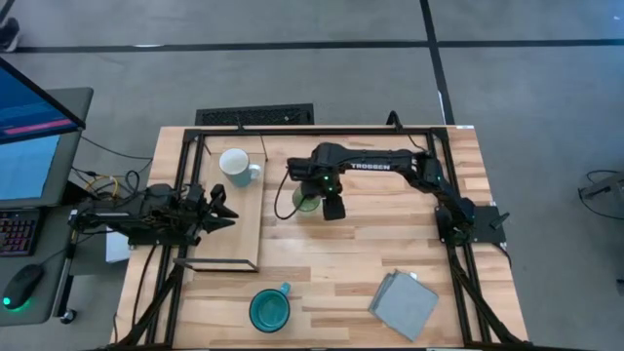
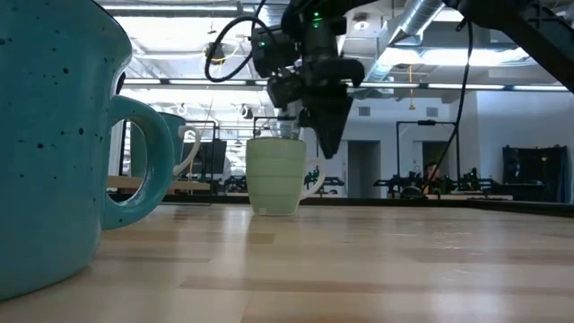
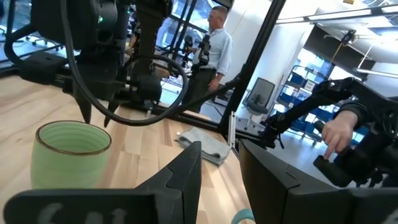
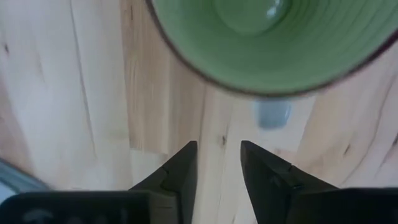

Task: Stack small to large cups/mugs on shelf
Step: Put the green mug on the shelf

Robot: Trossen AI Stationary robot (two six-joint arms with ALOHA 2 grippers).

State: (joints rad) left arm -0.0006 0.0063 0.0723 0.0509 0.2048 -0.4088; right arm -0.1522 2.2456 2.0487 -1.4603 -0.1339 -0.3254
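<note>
The light-green mug (image 1: 306, 201) stands upright on the planked tabletop (image 1: 370, 244), just right of the shelf (image 1: 234, 229), and the right gripper (image 1: 332, 207) hangs just above it beside the rim, its jaws parted by a narrow gap with only bare wood between them. The white mug (image 1: 235, 167) sits on the shelf's far end (handle toward the green one); the teal mug (image 1: 269, 310) stands near the table's front edge, well apart from the grey cloth (image 1: 405, 304). At the shelf's left edge, the left gripper (image 1: 222, 208) waits with jaws slightly apart and empty.

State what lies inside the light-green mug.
The light-green mug looks empty: only ribbed green walls and a glossy bottom show; the right wrist view cuts off its far side, unseen.
</note>
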